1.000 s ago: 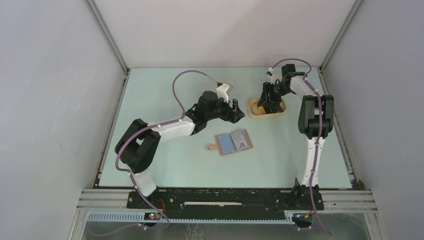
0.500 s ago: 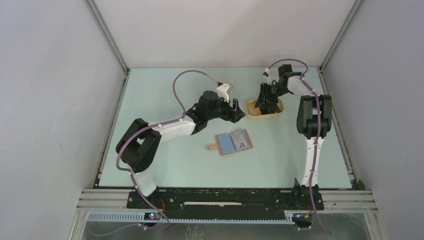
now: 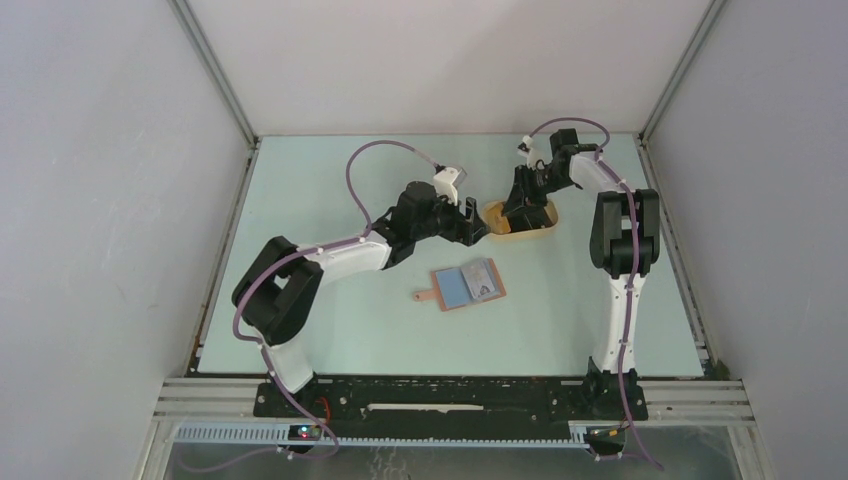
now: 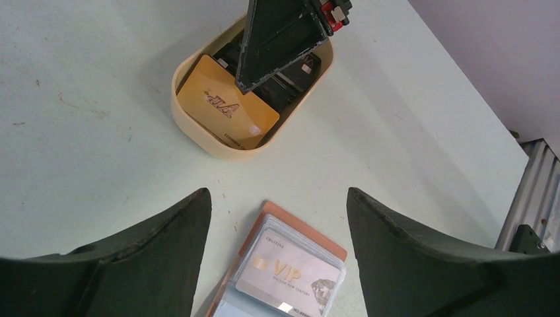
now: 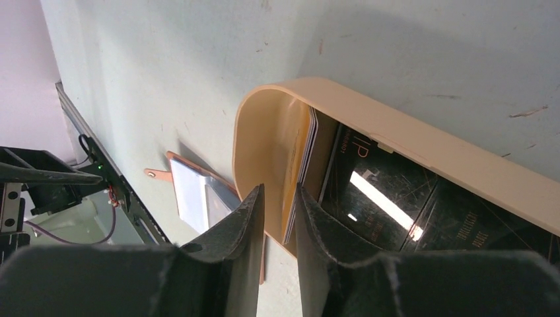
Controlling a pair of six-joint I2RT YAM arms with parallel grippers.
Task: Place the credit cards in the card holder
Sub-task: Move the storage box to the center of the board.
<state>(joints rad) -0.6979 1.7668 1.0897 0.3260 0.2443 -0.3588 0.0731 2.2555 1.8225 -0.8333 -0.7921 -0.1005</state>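
The reddish-brown card holder (image 3: 468, 286) lies open on the table, with a grey VIP card (image 4: 290, 271) in its clear pocket. My left gripper (image 3: 474, 222) is open wide and empty just above its far end (image 4: 277, 195). The orange-yellow card (image 4: 224, 109) leans tilted at the left end of the beige oval tray (image 3: 497, 231). My right gripper (image 3: 518, 205) reaches down into the tray. Its fingers are nearly together with a narrow gap (image 5: 279, 190), and the orange card's edge (image 5: 295, 165) shows in that gap, not visibly clamped.
Black pieces (image 5: 396, 198) line the tray floor behind the orange card. The tray's rim (image 4: 191, 125) is close to the left gripper's fingers. The holder's strap tab (image 3: 424, 295) points left. Grey walls stand at both sides and the back.
The tray has slid a little to the left together with my right gripper inside it. The left arm and the card holder have not moved.
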